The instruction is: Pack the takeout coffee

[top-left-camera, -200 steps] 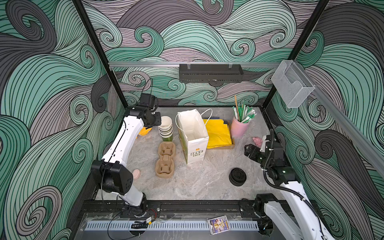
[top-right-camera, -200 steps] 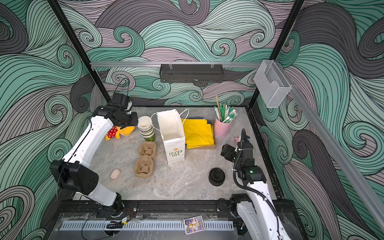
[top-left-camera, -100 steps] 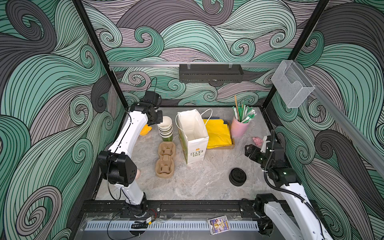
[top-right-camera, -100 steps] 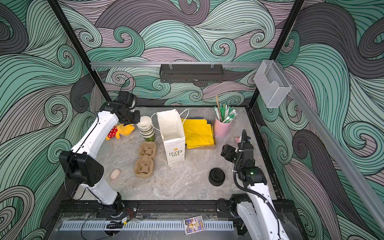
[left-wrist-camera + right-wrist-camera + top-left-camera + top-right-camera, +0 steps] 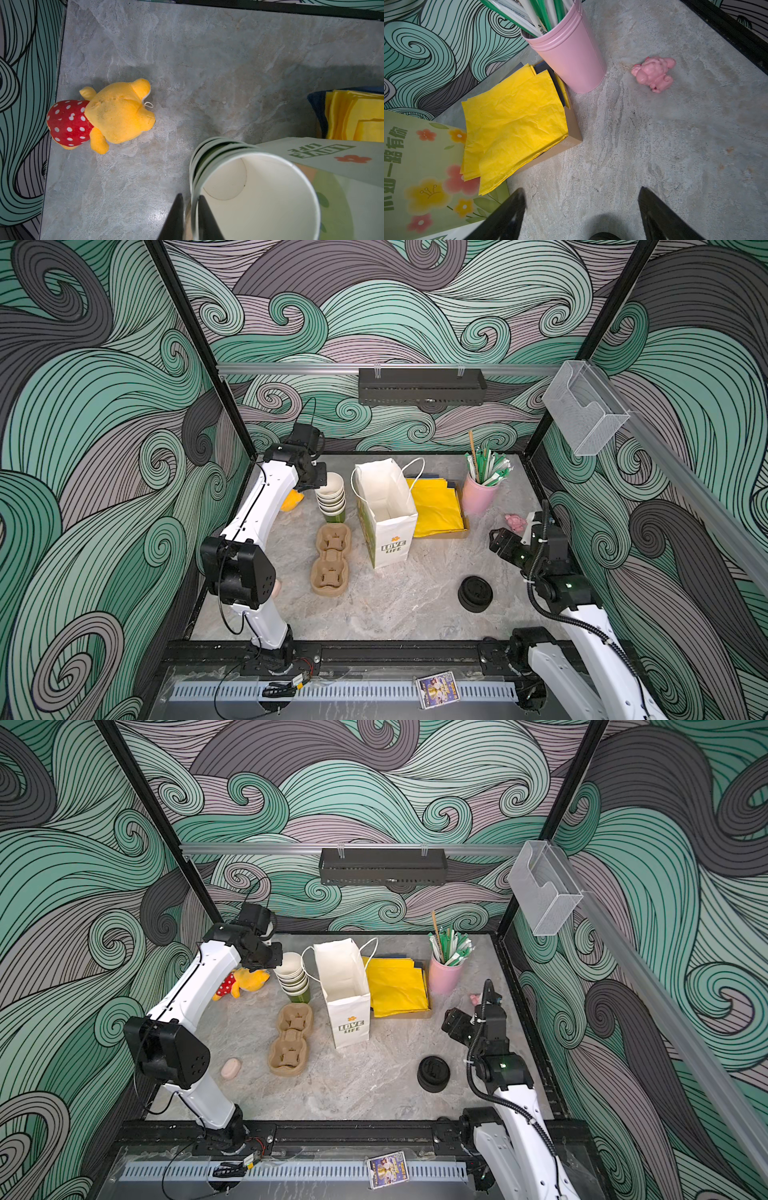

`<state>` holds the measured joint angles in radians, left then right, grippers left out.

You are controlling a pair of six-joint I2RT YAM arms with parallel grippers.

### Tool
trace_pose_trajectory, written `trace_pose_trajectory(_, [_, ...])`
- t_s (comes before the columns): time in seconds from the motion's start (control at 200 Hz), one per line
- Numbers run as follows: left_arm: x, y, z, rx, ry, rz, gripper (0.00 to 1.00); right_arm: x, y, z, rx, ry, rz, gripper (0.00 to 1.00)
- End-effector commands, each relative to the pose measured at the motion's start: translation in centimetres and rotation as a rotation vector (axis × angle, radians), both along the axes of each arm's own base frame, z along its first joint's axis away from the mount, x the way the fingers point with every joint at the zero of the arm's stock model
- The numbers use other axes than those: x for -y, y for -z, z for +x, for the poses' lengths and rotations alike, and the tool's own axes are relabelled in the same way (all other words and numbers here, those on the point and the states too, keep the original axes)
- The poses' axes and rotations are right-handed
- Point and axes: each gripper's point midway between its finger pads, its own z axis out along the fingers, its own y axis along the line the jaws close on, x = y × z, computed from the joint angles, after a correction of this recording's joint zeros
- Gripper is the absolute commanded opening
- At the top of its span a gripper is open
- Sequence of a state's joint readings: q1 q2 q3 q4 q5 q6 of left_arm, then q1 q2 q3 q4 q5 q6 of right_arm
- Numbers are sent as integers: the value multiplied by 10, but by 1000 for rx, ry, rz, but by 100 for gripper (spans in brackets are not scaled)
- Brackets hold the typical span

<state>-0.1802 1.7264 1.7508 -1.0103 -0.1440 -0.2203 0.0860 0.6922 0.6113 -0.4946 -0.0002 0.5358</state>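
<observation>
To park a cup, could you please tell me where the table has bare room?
Widest bare patch: front centre, bordered by the brown moulded-pulp cup carrier, the white paper bag and the stack of black plastic lids. Crowded: the back row, nested paper cups, bag, yellow napkins, pink metal bucket.

Both top views overlook the table (image 5: pixel 374 614) — wrist views hover close.
</observation>
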Motion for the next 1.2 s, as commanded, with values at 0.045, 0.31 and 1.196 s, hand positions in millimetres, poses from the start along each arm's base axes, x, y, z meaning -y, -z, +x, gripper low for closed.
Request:
trace_pose_trajectory(0.045, [7, -3, -1, -7, 28, -4, 12, 1, -17, 5, 45, 21, 14, 85])
trace_pose_trajectory(0.31, [7, -7, -3, -1, 28, -6, 0, 2, -16, 2, 43, 23, 12, 86])
trace_pose_trajectory(1.196, [5, -62, -10, 179, -8, -33, 0, 3, -22, -5, 58, 26, 8, 86])
